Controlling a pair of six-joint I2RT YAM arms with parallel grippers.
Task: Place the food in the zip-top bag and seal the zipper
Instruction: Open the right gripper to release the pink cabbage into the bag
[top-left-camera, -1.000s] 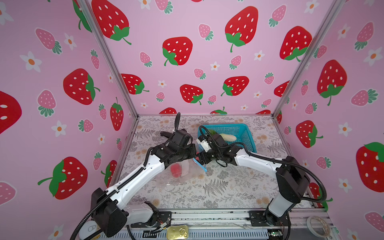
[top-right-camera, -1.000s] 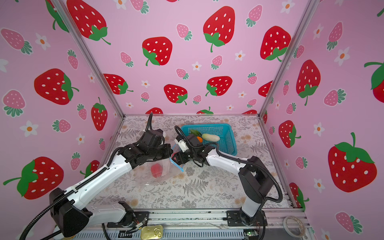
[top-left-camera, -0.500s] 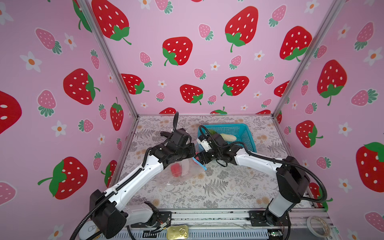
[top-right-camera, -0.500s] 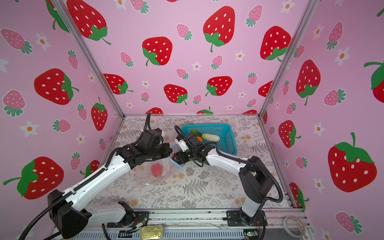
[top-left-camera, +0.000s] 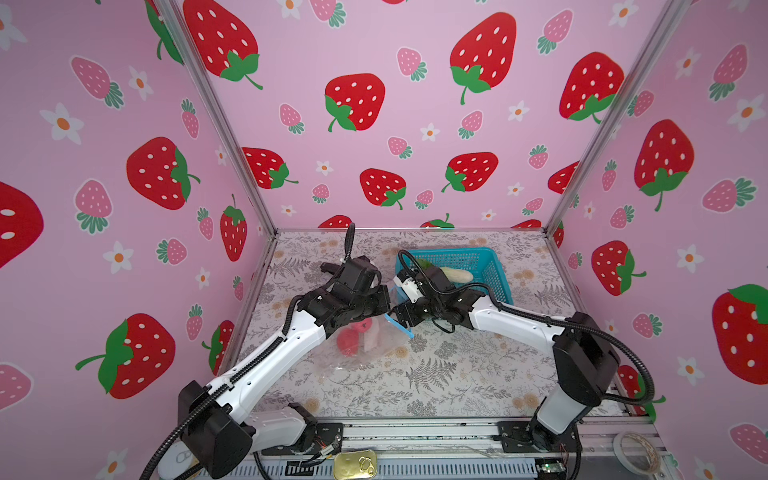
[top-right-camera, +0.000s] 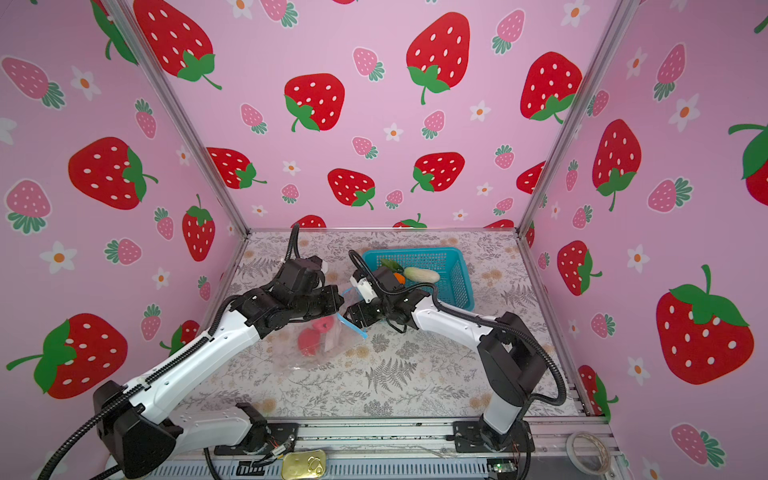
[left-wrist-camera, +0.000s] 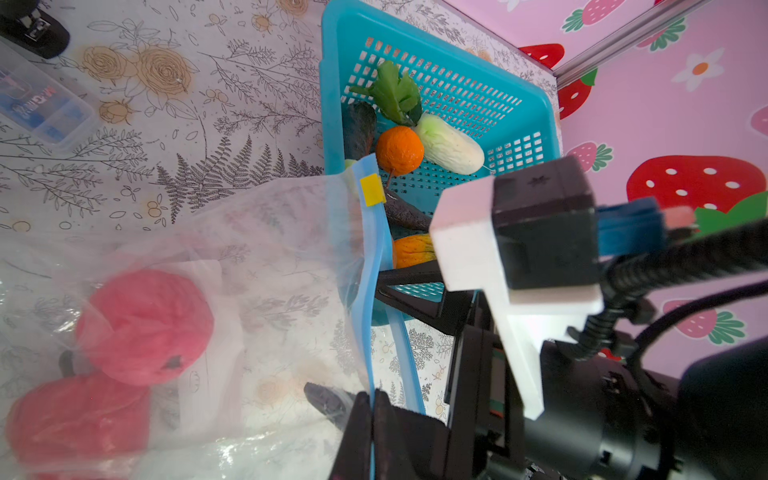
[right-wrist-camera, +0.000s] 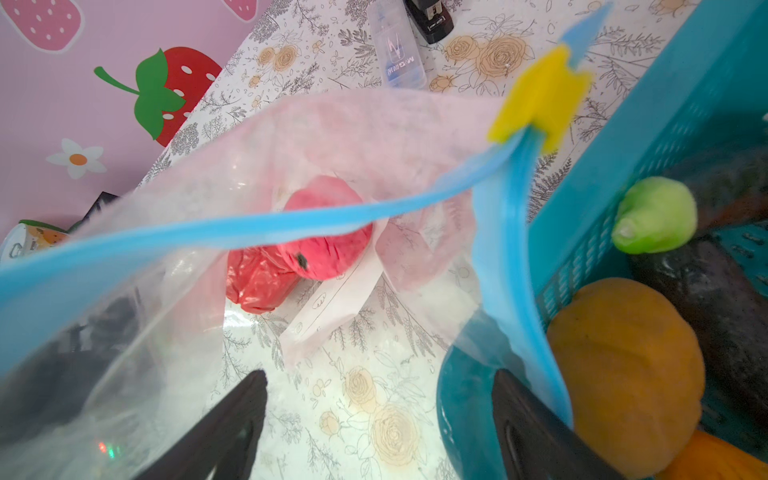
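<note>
Zip-top bag (left-wrist-camera: 270, 232) mouth sits against teal basket (top-left-camera: 449, 252); left gripper (left-wrist-camera: 368, 432) pinches zipper (left-wrist-camera: 370, 249), right gripper (right-wrist-camera: 374, 419) gapes empty.

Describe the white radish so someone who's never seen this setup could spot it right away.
Find the teal basket at the back right of the floral table. The white radish lies inside it, next to the round orange. It is the only pale, whitish, elongated piece there; its neighbours are orange, dark or green.

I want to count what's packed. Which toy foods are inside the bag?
The two red lumps. They lie inside the clear bag; the orange, the radish and the rest sit in the blue basket.
</note>
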